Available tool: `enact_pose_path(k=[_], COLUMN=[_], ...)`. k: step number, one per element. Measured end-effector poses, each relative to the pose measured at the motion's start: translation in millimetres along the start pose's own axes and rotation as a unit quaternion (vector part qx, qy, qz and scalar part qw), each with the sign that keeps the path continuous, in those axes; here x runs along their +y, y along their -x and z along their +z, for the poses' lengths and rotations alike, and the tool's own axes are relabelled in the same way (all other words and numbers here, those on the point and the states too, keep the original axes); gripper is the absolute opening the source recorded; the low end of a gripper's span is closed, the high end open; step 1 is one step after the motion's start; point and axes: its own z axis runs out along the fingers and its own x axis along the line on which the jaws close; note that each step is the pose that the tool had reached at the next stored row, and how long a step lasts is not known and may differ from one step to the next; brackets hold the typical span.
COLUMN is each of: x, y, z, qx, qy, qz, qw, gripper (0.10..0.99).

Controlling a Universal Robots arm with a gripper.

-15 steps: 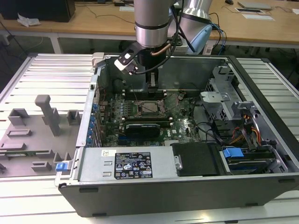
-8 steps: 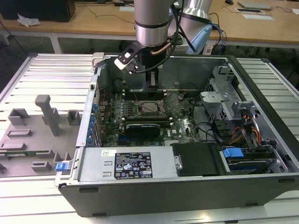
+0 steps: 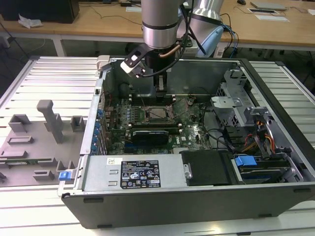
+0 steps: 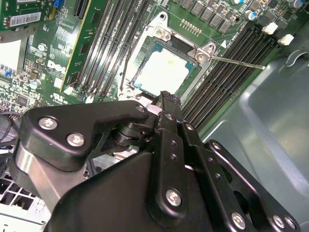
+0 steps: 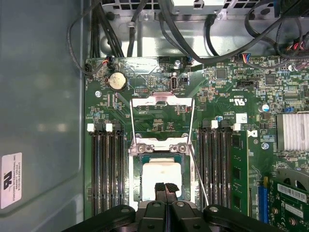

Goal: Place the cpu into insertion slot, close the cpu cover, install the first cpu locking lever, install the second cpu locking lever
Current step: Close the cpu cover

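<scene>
Metal slatted table, wooden desks; cpu seated.

A black label sits beside the motherboard; a white sticker on the case wall flanks it. Neither is legible.

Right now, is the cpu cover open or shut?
Open: the cpu cover is swung back off the insertion slot, leaving the seated cpu bare.
</scene>
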Motion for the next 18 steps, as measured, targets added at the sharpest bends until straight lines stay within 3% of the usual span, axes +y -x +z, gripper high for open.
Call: enact_pose_path(k=[4, 7, 18], x=[0.2, 6.1, 52.6], y=[0.0, 0.5, 8.1], z=[-0.1, 0.3, 3.8], qx=[0.0000, 0.0000, -0.0001], qy=[0.0000, -0.0010, -0.0127], qz=[0.000, 0.000, 0.000], qw=[1.0000, 1.0000, 0.9999], gripper=[0.106, 0.106, 0.106])
